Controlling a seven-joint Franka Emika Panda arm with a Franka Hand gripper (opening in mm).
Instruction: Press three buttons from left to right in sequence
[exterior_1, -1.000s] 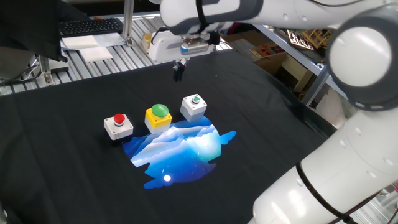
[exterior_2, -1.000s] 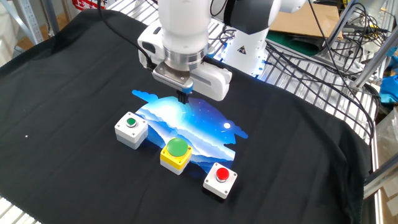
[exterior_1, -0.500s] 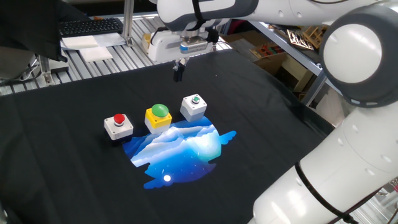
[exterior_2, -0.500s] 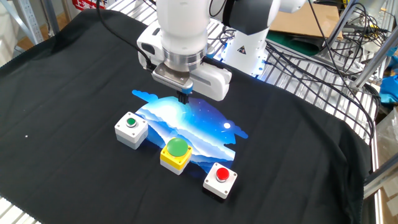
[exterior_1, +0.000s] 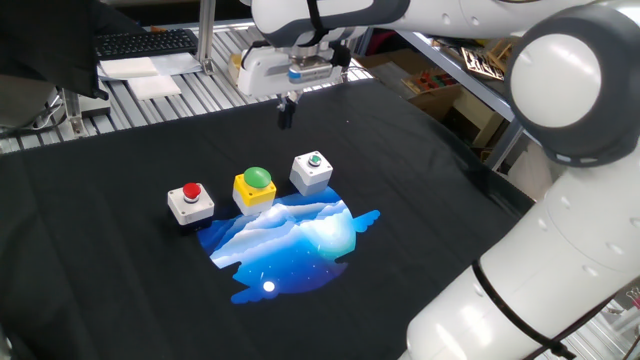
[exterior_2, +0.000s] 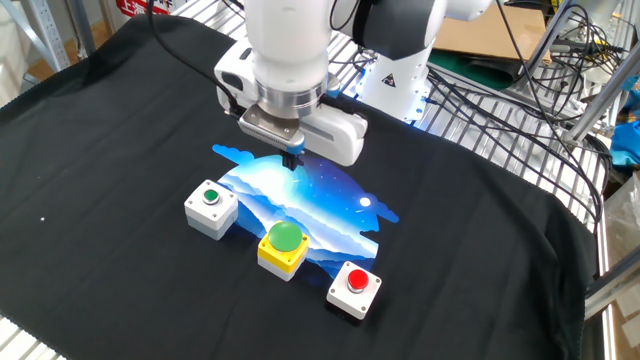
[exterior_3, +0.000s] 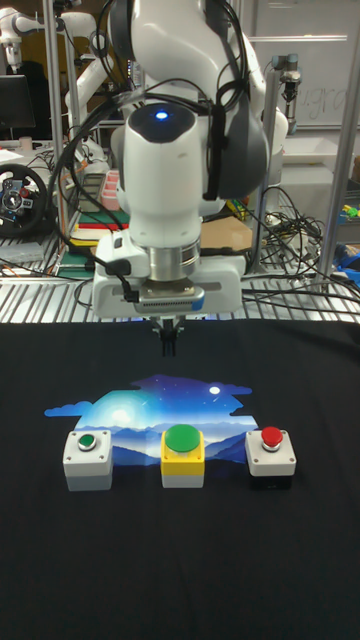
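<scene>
Since a second ago only the arm has shifted: its upper joints have swung a little and the claw has barely moved, while all three buttons sit where they did. The claw hangs in the air above the black cloth, pointing straight down, touching nothing. Whether its fingertips are spread or pressed together I cannot tell; they read as one dark tip in every view.

Below it, in the tall fixed view, lies a blue printed patch showing a night landscape, and along the patch's edge the three buttons stand in a row, close but apart: the red button on a white box, the big green button on a yellow box, and the small green button on a white box.

None of them looks pressed, so the task seems to be at its start, with the claw on its way to the first press. Which end counts as left depends on the viewpoint. The next move calls for carrying the claw over that end button and lowering it squarely onto the cap.

No brand, label or readable writing shows on the buttons or the claw.
</scene>
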